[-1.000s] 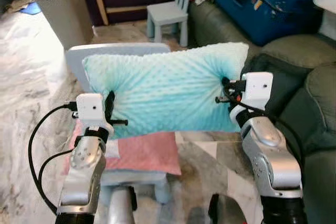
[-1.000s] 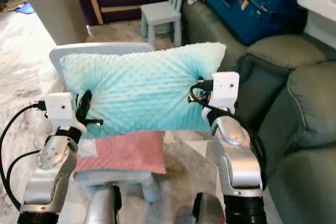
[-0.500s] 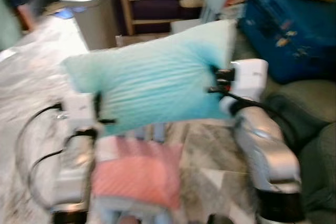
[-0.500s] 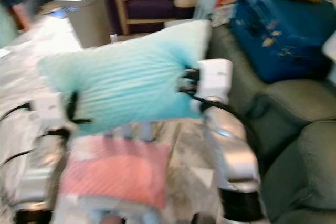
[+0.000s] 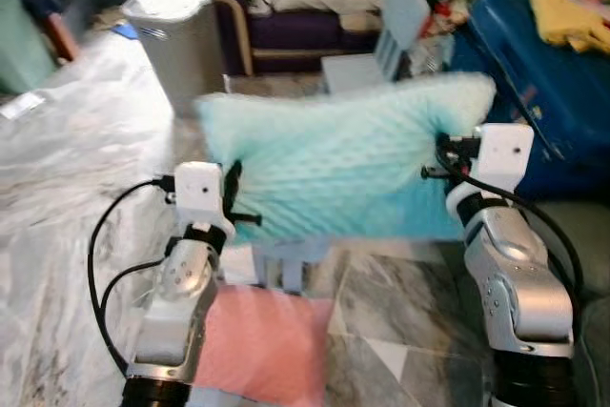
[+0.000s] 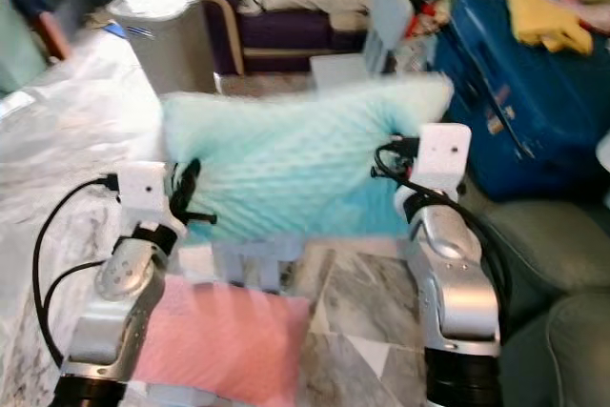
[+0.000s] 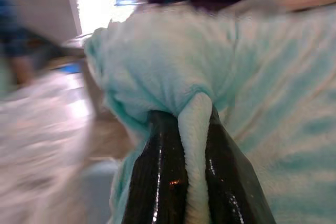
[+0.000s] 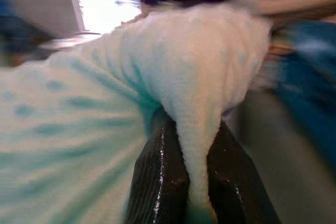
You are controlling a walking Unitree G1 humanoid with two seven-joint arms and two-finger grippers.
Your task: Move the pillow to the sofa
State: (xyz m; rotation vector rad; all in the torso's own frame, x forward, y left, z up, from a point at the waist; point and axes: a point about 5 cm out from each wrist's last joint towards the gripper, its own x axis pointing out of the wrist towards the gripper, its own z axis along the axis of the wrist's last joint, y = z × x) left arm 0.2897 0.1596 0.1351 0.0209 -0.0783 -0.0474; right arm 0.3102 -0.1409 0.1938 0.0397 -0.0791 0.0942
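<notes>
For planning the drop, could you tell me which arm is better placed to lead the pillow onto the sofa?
Probably the right: the right gripper pinches the pillow end nearest the green sofa; the left gripper holds the far end.

The dimpled turquoise fleece pillow (image 5: 343,164) hides the legs of the pale blue child's chair (image 5: 396,21) behind it and most of the blurred light-blue stool (image 5: 286,264) beneath it. Its corners fold in around the left claw (image 7: 193,182) and right claw (image 8: 197,182), with a fold pinched in each. The pink cushion (image 5: 262,345) below the pillow is smeared by motion and cut by the frame's bottom edge.
</notes>
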